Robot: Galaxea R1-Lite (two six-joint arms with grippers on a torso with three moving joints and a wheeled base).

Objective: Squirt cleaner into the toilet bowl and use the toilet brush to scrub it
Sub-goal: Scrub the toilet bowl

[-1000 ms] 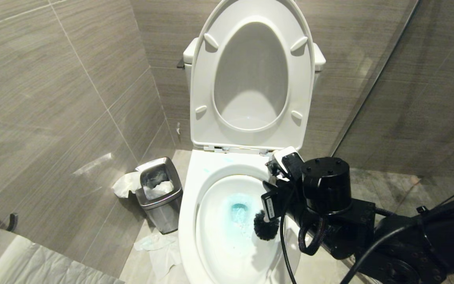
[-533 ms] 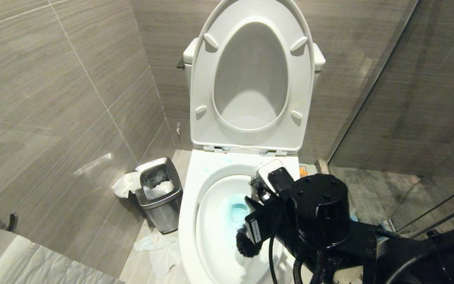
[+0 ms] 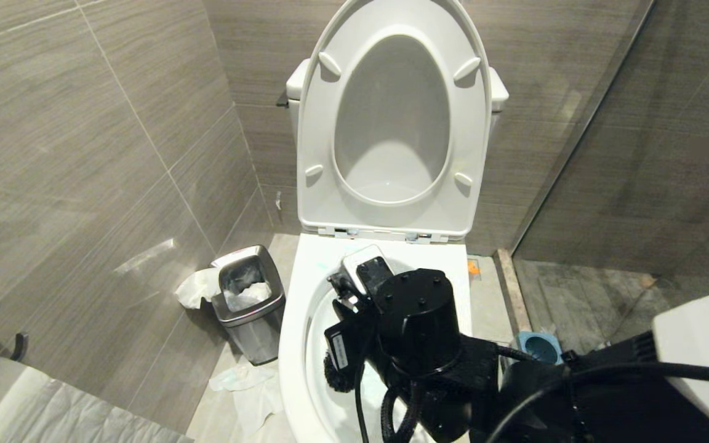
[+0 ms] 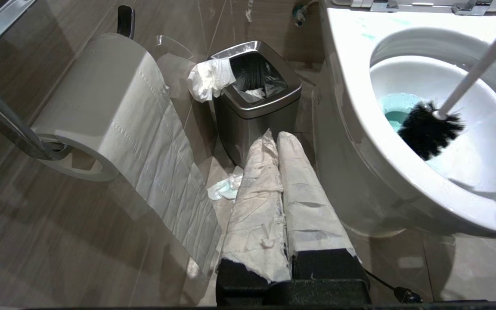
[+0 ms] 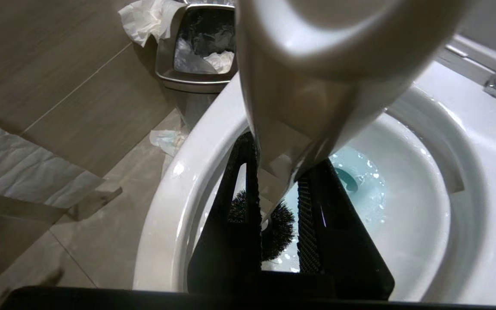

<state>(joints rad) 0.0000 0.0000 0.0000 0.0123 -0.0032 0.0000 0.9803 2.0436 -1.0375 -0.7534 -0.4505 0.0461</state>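
1. Head view: scrubbing step is in hand. The right gripper (image 3: 345,332) reaches over the toilet bowl (image 3: 296,320) from 4 o'clock. The dark head of the toilet brush (image 3: 334,375) lies against the basin wall at about 8 o'clock of the basin. The brush holder (image 3: 538,347) stands on the floor at 3 o'clock of the bowl. A steel bin (image 3: 250,301) stands at 9 o'clock.
2. Head view against a second ago: arm and brush head have swept from the 3 o'clock side of the basin across to the 8 o'clock side; the arm now hides the blue pool.
3. Left wrist view: the left gripper (image 4: 279,142), wrapped in paper, is closed on nothing and parked beside the bowl. The cleaner (image 4: 392,113) tints the pool turquoise; bristles sit just beside it.
4. Right wrist view: the right fingers (image 5: 248,202) clamp the brush's pale handle (image 5: 299,107).
5. Judgement: next, sweep back around the wall, keeping the bristles pressed and below the rim.
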